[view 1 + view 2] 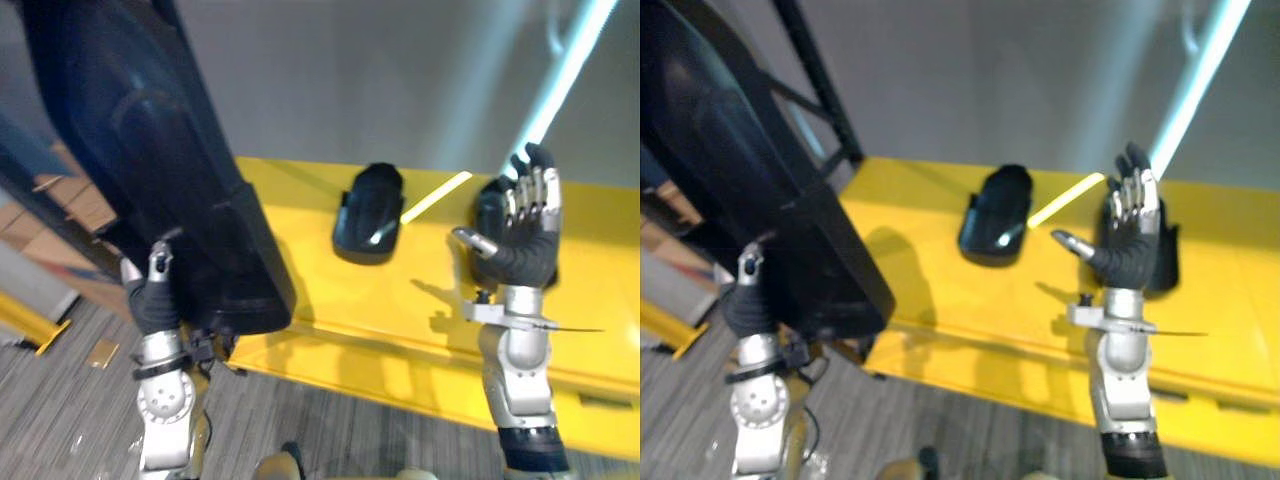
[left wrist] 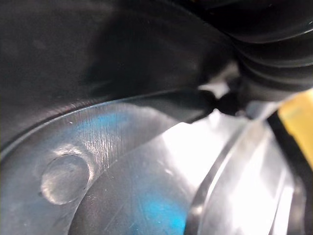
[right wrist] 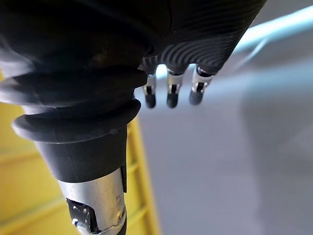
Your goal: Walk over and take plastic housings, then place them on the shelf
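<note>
Housings of black plastic sit in three places here. The large housing (image 1: 150,150), a long glossy shell, is up on the left hand (image 1: 152,292). It leans steeply in front of the left end of the yellow shelf (image 1: 330,300), and its lower corner reaches over the shelf's near edge. It does not touch the shelf. The hand's thumb stands against the shell's near face. The rest of the hand is behind the shell, closed on it. The left wrist view looks along the same shiny dark surface from very close.

The middle housing (image 1: 370,210), small and scoop-shaped, lies on the shelf about midway between its near and far edges, apart from both hands. A third housing (image 1: 1166,256), also small, lies further toward the right end, partly hidden behind the right hand (image 1: 525,240).

That hand is raised above the shelf with its palm toward the far edge. Its fingers (image 1: 535,190) are straight and spread, the thumb is out to the side, and it holds nothing.

A black post (image 1: 815,70) rises at the shelf's far left corner. Cardboard boxes (image 1: 70,200) stand past the left end, on a grey striped floor (image 1: 60,400).
</note>
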{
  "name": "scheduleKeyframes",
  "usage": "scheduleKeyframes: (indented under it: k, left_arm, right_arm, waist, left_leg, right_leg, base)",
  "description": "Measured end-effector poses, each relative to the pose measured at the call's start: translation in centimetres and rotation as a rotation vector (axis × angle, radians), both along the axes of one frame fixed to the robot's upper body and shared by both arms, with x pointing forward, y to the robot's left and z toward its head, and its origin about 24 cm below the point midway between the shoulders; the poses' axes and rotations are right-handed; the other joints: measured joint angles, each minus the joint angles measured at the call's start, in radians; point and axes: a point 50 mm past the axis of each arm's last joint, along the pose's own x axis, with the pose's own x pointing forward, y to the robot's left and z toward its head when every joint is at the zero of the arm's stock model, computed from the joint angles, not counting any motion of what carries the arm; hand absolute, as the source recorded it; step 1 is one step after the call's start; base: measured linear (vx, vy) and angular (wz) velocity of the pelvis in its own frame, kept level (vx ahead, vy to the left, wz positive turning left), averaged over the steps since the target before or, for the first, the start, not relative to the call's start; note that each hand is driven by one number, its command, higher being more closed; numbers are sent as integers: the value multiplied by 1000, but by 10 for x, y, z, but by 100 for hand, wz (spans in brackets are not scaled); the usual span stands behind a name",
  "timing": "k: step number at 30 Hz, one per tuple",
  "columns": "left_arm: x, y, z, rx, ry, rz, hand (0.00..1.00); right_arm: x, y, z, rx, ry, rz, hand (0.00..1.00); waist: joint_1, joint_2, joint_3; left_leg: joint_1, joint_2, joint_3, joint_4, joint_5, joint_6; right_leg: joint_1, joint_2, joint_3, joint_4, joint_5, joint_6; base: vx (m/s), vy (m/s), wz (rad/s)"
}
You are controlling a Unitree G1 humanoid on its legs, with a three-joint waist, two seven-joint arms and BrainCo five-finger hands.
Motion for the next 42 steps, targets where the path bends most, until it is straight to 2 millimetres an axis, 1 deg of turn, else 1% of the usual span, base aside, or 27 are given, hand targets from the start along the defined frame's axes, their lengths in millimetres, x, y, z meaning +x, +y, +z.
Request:
scheduleKeyframes:
  k: [2, 3, 4, 5, 7, 8, 10, 13, 14, 17, 20, 22, 24, 25, 26, 27, 28, 29, 30, 31, 32, 33, 34, 35, 36, 38, 42]
  left_arm:
    - [-1, 0, -3, 4, 14, -4, 100]
    - [-1, -1, -4, 10, 19, -14, 100]
    - [-1, -1, -3, 20, 20, -25, 100]
    - [-1, -1, -3, 30, 21, -34, 100]
    - [-1, 0, -3, 43, 25, -37, 100]
    - [-1, 0, -3, 48, 31, -38, 100]
    - [-2, 2, -5, 48, 46, -33, 100]
    - [-11, 5, -13, 27, 80, -13, 100]
    - [-16, 5, -17, 7, 95, 0, 100]
    - [-20, 5, -21, -25, 108, 26, 100]
    - [-22, 6, -21, -28, 103, 42, 100]
    - [-19, 5, -16, -12, 72, 48, 100]
    - [-15, 2, -11, 14, 49, 44, 100]
    - [-12, 2, -7, 33, 32, 31, 100]
    - [-11, 3, -5, 47, 28, 28, 100]
    - [-9, 4, -3, 76, 26, 15, 100]
    - [-8, 5, -3, 96, 30, 11, 100]
    - [-7, 8, -3, 124, 38, 11, 100]
    - [-7, 9, -2, 135, 42, 10, 100]
    - [-7, 13, -1, 157, 45, 9, 100]
    - [-5, 16, -3, 156, 56, 10, 100]
    - [-3, 16, -4, 154, 62, 9, 100]
    - [-2, 17, -7, 149, 80, 11, 100]
    - [-2, 17, -10, 137, 96, 16, 100]
    - [-2, 15, -12, 123, 104, 12, 100]
    - [-4, 10, -18, 83, 119, 6, 100]
    - [-6, 6, -22, -12, 117, -7, 100]
  right_arm:
    - [-4, -6, 2, 19, -32, -31, 0]
    - [-6, -7, -2, 33, -22, -42, 0]
    - [-7, -8, -7, 65, -5, -59, 0]
    - [-9, -5, -12, 102, 12, -63, 0]
    - [-11, 1, -20, 143, 37, -50, 0]
    - [-14, 6, -24, 161, 54, -35, 0]
    - [-18, 13, -29, 176, 72, -11, 0]
    - [-20, 18, -35, 179, 103, 8, 0]
    - [-19, 17, -37, 175, 113, 8, 0]
    - [-18, 16, -40, 160, 128, 6, 0]
    - [-16, 12, -41, 155, 141, -10, 0]
    - [-12, 6, -33, 171, 112, -30, 0]
    - [-10, 0, -28, 185, 97, -55, 0]
    - [-10, -4, -30, 208, 107, -89, 0]
    - [-12, -5, -33, 215, 119, -99, 0]
    - [-16, -6, -41, 234, 152, -117, 0]
    - [-20, -6, -49, 258, 181, -121, 0]
    - [-24, -3, -57, 288, 212, -123, 0]
    - [-26, -1, -60, 305, 221, -124, 0]
    - [-27, 3, -63, 323, 228, -118, 0]
    - [-27, 8, -63, 309, 228, -109, 0]
    - [-27, 9, -62, 300, 226, -107, 0]
    - [-26, 11, -62, 298, 223, -100, 0]
    - [-25, 11, -61, 296, 221, -97, 0]
    - [-25, 10, -61, 291, 221, -100, 0]
    - [-25, 4, -69, 286, 256, -124, 0]
    - [-27, -3, -74, 271, 278, -166, 0]
  waist:
    - [-2, 17, -2]
    - [-5, 28, -2]
    - [-12, 32, -5]
    - [-15, 27, -2]
    - [-18, 15, 0]
    - [-28, 11, 1]
    - [-27, 11, 1]
    - [-24, 12, 1]
    - [-23, 12, 1]
    - [-22, 12, 6]
    - [-26, 13, 14]
    - [-31, 11, 34]
    - [-39, 14, 56]
    - [-52, 18, 69]
    - [-56, 22, 72]
    - [-57, 30, 75]
    - [-54, 37, 75]
    - [-56, 39, 75]
    - [-57, 37, 76]
    - [-51, 31, 79]
    - [-54, 27, 80]
    - [-53, 23, 78]
    - [-49, 7, 73]
    - [-40, -3, 69]
    - [-39, 3, 72]
    - [-44, 12, 71]
    - [-51, 12, 71]
  left_leg:
    - [24, 5, 5, -80, 19, -29]
    - [40, 5, 8, -113, 22, -34]
    - [53, 2, 28, -134, 24, -42]
    - [59, -2, 37, -134, 21, -46]
    - [67, -13, 57, -134, 11, -41]
    - [66, -21, 56, -134, 7, -36]
    - [67, -35, 54, -134, 3, -30]
    - [66, -41, 46, -134, 3, -28]
    - [63, -42, 38, -127, 2, -28]
    - [43, -33, 32, -109, 0, -25]
    - [1, -16, 31, -64, -8, -24]
    - [-40, -19, 30, 7, -38, -18]
    - [-40, -31, 30, 35, -57, -12]
    - [-41, -42, 40, 63, -78, -12]
    - [-37, -47, 52, 71, -86, -12]
    - [-37, -55, 78, 88, -102, -4]
    - [-37, -58, 100, 89, -110, 6]
    - [-38, -62, 119, 85, -118, 19]
    - [-39, -62, 128, 75, -120, 23]
    - [-36, -56, 150, 38, -110, 47]
    - [-32, -50, 148, 6, -96, 67]
    - [-26, -51, 144, -12, -91, 74]
    - [-24, -55, 142, -31, -84, 84]
    - [-26, -65, 140, -36, -74, 75]
    - [-25, -63, 137, -36, -67, 68]
    - [-19, -68, 131, -51, -31, 48]
    - [-12, -70, 108, -65, -21, 43]
  right_leg:
    - [-1, 14, 0, -21, 6, 3]
    - [6, 22, 0, -31, 16, 8]
    - [9, 24, 9, -47, 30, 17]
    - [16, 23, 22, -69, 51, 20]
    - [31, 19, 38, -113, 74, 34]
    - [45, 15, 36, -141, 88, 40]
    - [58, 8, 34, -168, 97, 50]
    - [66, 9, 31, -176, 100, 54]
    - [68, 10, 31, -176, 100, 54]
    - [56, 11, 33, -173, 100, 51]
    - [14, 14, 39, -127, 83, 31]
    - [-62, -15, 74, -21, 36, 27]
    - [-78, -40, 93, 20, 25, 34]
    - [-80, -53, 115, 23, 35, 49]
    - [-80, -59, 127, 22, 42, 57]
    - [-79, -65, 151, 14, 63, 69]
    - [-82, -65, 166, -6, 84, 68]
    - [-79, -60, 167, -44, 118, 66]
    - [-73, -54, 167, -75, 142, 64]
    - [-67, -36, 163, -112, 151, 44]
    - [-73, -2, 161, -33, 102, 21]
    - [-68, 19, 159, -5, 74, 13]
    - [-50, 56, 148, -6, 31, -5]
    - [-23, 72, 125, -64, 13, -36]
    - [-8, 73, 113, -89, 21, -32]
    - [6, 73, 110, -118, 40, -17]
    - [25, 76, 89, -138, 40, -16]
  base:
    - [113, -35, 10]
    - [81, 55, -10]
    - [50, 96, -23]
    - [41, 135, -30]
    - [16, 133, -25]
    - [1, 101, -10]
    - [-12, 76, 5]
    - [-8, 23, 8]
    - [3, 4, 9]
    - [-16, -7, 7]
    - [-56, -28, -5]
    - [-78, -7, -26]
    - [-87, 42, -29]
    - [-70, 100, -33]
    - [-74, 160, -48]
    - [-49, 164, -51]
    - [-75, 177, -60]
    - [-55, 109, -45]
    - [-102, 95, -42]
    - [-70, 66, -18]
    - [-52, 72, -9]
    - [21, 16, 8]
    - [34, -32, 0]
    - [24, -49, -4]
    - [40, -23, 1]
    - [58, 34, 10]
    - [88, -19, 13]
